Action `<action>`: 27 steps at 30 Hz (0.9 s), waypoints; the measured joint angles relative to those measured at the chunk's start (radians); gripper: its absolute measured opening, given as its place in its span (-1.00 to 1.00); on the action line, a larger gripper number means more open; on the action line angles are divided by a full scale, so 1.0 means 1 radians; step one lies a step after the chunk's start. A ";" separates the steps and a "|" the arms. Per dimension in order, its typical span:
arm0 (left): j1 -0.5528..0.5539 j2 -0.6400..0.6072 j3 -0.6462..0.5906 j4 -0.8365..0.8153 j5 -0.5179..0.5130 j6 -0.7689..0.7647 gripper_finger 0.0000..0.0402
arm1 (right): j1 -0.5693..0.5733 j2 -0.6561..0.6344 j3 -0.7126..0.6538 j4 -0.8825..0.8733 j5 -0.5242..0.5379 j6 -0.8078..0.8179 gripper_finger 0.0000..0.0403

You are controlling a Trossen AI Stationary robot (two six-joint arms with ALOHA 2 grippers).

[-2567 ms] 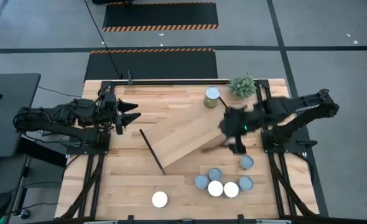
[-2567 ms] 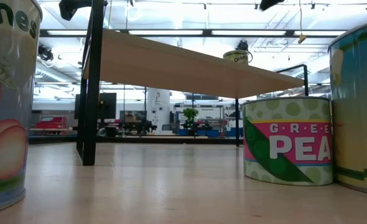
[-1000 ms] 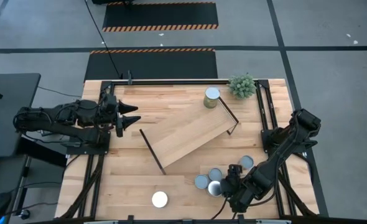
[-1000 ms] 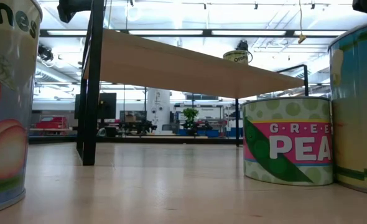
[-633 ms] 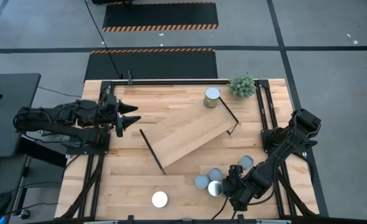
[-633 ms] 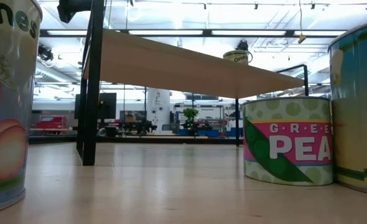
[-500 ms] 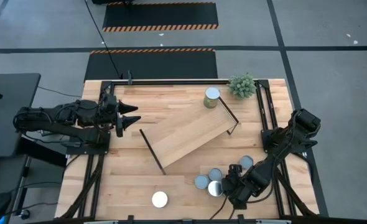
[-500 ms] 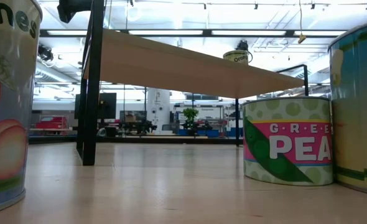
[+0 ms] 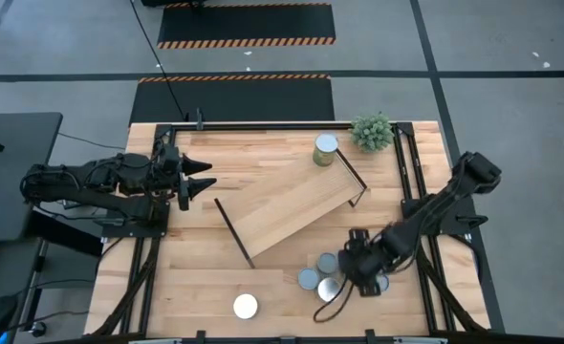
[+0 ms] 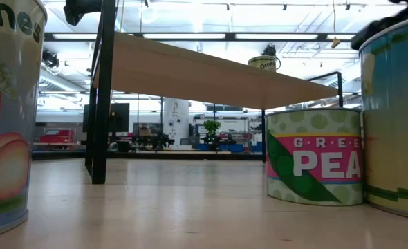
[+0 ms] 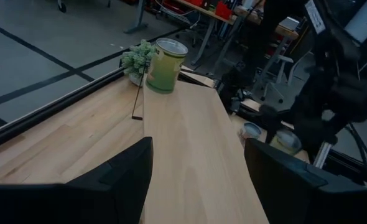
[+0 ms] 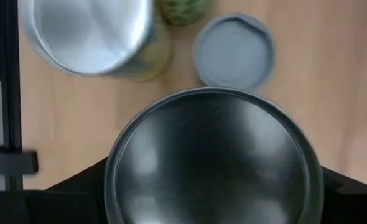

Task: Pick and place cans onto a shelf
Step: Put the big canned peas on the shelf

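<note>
Where round metal cans (image 9: pixel 332 277) cluster, right gripper (image 9: pixel 358 274) straddles one.

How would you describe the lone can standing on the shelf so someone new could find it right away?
Start at the shelf, the light plank lying slantwise mid-table with black rails at its ends. Follow it to its far end, beside the small green plant. There stands the can, olive-green sided with a silvery top, the only one on the plank; the others cluster on the tabletop near the right gripper.

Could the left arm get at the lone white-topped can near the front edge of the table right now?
Probably yes. The left gripper hangs open beside the shelf, and the white-topped can stands alone on bare tabletop, with nothing between them; the right gripper works elsewhere.
</note>
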 joint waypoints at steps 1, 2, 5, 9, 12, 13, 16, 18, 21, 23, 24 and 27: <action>0.000 0.000 0.000 0.000 -0.004 0.000 0.29 | -0.021 -0.022 0.006 -0.029 -0.009 -0.021 0.49; 0.000 0.000 0.000 0.000 -0.010 0.000 0.29 | -0.044 -0.046 0.014 -0.055 -0.012 -0.045 0.49; 0.000 0.000 0.000 0.000 -0.020 -0.001 0.29 | -0.114 -0.101 0.072 -0.147 -0.014 -0.147 0.49; 0.000 0.000 0.000 0.000 -0.029 -0.006 0.29 | -0.215 -0.123 0.185 -0.237 -0.015 -0.335 0.51; 0.001 0.000 0.000 0.000 -0.034 -0.007 0.29 | -0.293 -0.100 0.284 -0.292 -0.019 -0.483 0.51; 0.001 0.000 0.000 0.000 -0.036 -0.008 0.29 | -0.320 -0.085 0.318 -0.305 -0.021 -0.529 0.52; 0.001 0.000 0.000 0.000 -0.037 -0.009 0.29 | -0.396 -0.035 0.414 -0.335 -0.030 -0.646 0.52; 0.001 0.000 0.000 0.001 -0.037 -0.010 0.29 | -0.451 0.000 0.469 -0.342 -0.050 -0.717 0.52; 0.001 0.000 0.000 0.000 -0.037 -0.010 0.29 | -0.529 0.050 0.543 -0.360 -0.080 -0.808 0.52; 0.001 0.000 0.000 0.000 -0.037 -0.010 0.29 | -0.576 0.080 0.590 -0.363 -0.090 -0.865 0.52; 0.001 0.000 0.000 0.000 -0.037 -0.010 0.29 | -0.597 0.095 0.613 -0.367 -0.093 -0.893 0.52; 0.001 0.000 0.000 0.000 -0.037 -0.010 0.29 | -0.654 0.140 0.673 -0.379 -0.094 -0.979 0.52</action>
